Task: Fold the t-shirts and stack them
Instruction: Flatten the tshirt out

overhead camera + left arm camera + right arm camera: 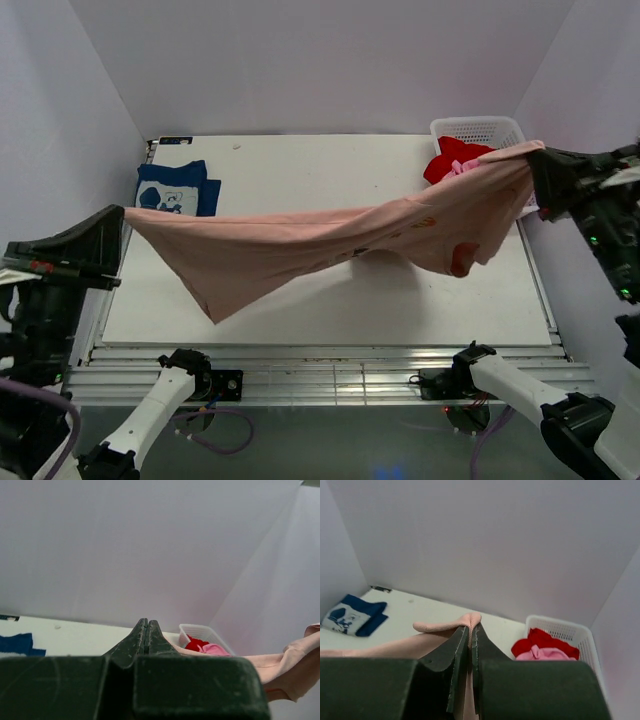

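Observation:
A dusty pink-tan t-shirt [300,250] hangs stretched in the air between both grippers, sagging over the white table [330,310]. My left gripper [120,212] is shut on its left end; in the left wrist view the gripper [146,622] has its jaws pressed together, and the shirt [290,667] trails off right. My right gripper [535,165] is shut on its right end; in the right wrist view the gripper [470,627] pinches the cloth [445,626]. A folded navy t-shirt [175,188] lies at the table's back left. Red [452,158] and bright pink [542,654] t-shirts lie in the basket.
A white plastic basket [478,130] stands at the table's back right corner. White walls enclose the table on the left, back and right. A metal rail [330,365] runs along the near edge by the arm bases.

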Available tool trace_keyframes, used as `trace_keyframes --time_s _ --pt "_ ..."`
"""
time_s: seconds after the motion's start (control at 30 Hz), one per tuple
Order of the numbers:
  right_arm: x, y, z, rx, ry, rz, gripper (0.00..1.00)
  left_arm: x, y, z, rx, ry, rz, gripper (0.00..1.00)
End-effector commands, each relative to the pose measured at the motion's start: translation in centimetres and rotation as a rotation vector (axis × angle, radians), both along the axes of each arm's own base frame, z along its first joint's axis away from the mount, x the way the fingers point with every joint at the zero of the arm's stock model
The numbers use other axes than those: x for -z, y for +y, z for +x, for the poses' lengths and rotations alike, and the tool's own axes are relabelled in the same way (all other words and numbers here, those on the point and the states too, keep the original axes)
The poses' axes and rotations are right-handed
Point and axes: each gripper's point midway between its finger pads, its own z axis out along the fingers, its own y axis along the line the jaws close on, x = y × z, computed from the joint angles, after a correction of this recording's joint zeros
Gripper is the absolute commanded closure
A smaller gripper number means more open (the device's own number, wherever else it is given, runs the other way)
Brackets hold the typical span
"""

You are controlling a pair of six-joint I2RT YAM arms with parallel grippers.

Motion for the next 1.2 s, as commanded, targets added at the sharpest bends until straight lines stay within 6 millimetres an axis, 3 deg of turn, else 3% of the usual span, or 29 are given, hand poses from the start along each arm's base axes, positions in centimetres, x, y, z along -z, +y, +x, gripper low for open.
trace_keyframes --time_s 0.0,0.03,0.07,0.1,0.17,0.23,0.33,0.4,0.47,0.5,0.57,0.6,0.63,0.7,0.73,0.77,0.83,0.87,0.9,0.93,0.97,1.0,1.03,1.07,1.13,1.17 --pt "-3.3 0.7 -5.3 -0.151 -0.083 0.020 0.92 -0.4 -1.0 -3.5 0.100 0.013 0.041 1.00" --pt "-5.3 0.3 -7.6 -0.183 -0.150 0.036 0.92 -0.9 -1.2 -4.2 0.121 0.005 0.035 1.00" --pt "-5.5 0.3 -8.1 -0.192 -0.155 0.041 0.92 -2.4 -1.2 -5.9 0.145 -0.040 0.032 1.00" --pt "-6.2 -0.1 -9.4 -0.201 -0.194 0.060 0.91 -2.4 -1.7 -6.1 0.171 -0.028 0.040 1.00" --pt "-6.6 -0.4 -10.9 -0.219 -0.228 0.073 0.91 -3.3 -1.7 -7.2 0.181 -0.052 0.035 1.00" --pt "-6.6 -0.8 -11.1 -0.204 -0.236 0.079 0.91 -3.1 -1.5 -7.0 0.173 -0.039 0.026 1.00" --pt "-6.1 -1.6 -9.8 -0.131 -0.221 0.080 0.92 -1.7 -0.9 -4.9 0.110 0.021 0.012 1.00" --pt "-4.8 -1.5 -7.6 -0.090 -0.176 0.063 0.92 0.8 -0.7 -1.2 0.049 0.101 0.010 1.00" --pt "-4.1 -1.7 -4.9 -0.022 -0.157 0.046 0.92 3.2 -0.6 1.7 0.002 0.154 0.012 1.00" --pt "-1.9 -1.0 -2.3 0.002 -0.095 0.015 0.92 6.2 -1.3 4.8 -0.004 0.220 0.024 1.00" --pt "-0.1 -0.7 1.6 0.066 -0.052 -0.020 0.92 8.7 -1.8 8.3 -0.029 0.257 0.010 1.00" --pt "2.8 0.1 4.3 0.084 0.017 -0.058 0.92 10.6 -2.0 10.0 -0.046 0.296 0.011 1.00" --pt "3.1 0.3 6.0 0.114 0.007 -0.055 0.92 14.9 -1.9 12.5 -0.088 0.388 0.027 1.00" --pt "7.7 1.8 10.4 0.130 0.097 -0.118 0.92 18.3 -1.9 16.1 -0.145 0.458 0.031 1.00" --pt "9.0 2.1 12.0 0.148 0.117 -0.134 0.92 21.4 -2.0 17.7 -0.166 0.518 0.052 1.00" --pt "10.6 3.0 14.8 0.156 0.142 -0.149 0.92 23.8 -2.3 20.3 -0.190 0.576 0.074 1.00" --pt "13.7 3.9 18.0 0.158 0.202 -0.187 0.92 27.2 -2.7 22.9 -0.208 0.660 0.112 1.00" --pt "16.3 4.4 21.2 0.169 0.250 -0.209 0.92 28.5 -2.4 24.4 -0.245 0.693 0.127 1.00" --pt "17.6 4.7 22.7 0.176 0.272 -0.215 0.92 32.7 -2.3 26.6 -0.276 0.804 0.175 1.00" --pt "20.4 4.8 25.4 0.194 0.326 -0.233 0.92 33.3 -1.8 28.0 -0.317 0.823 0.178 1.00" --pt "21.2 4.9 26.7 0.205 0.334 -0.230 0.92 34.0 -1.1 29.4 -0.365 0.830 0.185 1.00" --pt "20.8 5.0 28.1 0.217 0.301 -0.214 0.92 36.8 -0.7 30.8 -0.389 0.895 0.209 1.00" --pt "20.4 4.9 29.3 0.238 0.278 -0.208 0.92 36.8 -0.1 31.9 -0.416 0.888 0.204 1.00" --pt "21.6 4.9 30.9 0.256 0.285 -0.215 0.92 35.7 0.3 33.6 -0.431 0.828 0.186 1.00" --pt "20.9 4.7 32.9 0.287 0.236 -0.215 0.92 36.1 0.8 35.4 -0.446 0.804 0.187 0.97" --pt "21.6 4.8 35.1 0.295 0.243 -0.237 0.68 34.9 1.3 36.7 -0.454 0.768 0.187 0.84"
